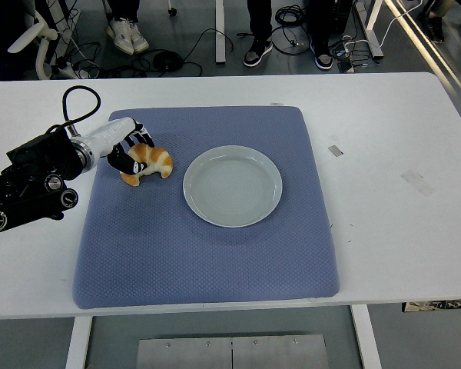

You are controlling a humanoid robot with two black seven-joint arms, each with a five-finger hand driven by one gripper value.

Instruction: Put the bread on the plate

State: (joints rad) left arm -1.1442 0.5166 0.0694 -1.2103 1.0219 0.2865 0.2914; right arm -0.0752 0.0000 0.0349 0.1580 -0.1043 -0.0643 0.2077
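Observation:
The bread is a golden croissant (151,162) over the left part of the blue mat (215,254). My left hand (128,154) comes in from the left and its fingers are curled around the croissant's left end. The pale round plate (232,185) sits empty at the mat's middle, a short way to the right of the croissant. The right arm is out of view.
The blue mat lies on the white table (392,200). Small tape marks (335,150) are on the table right of the mat. People's legs, shoes and cables (207,38) show on the floor beyond the far edge.

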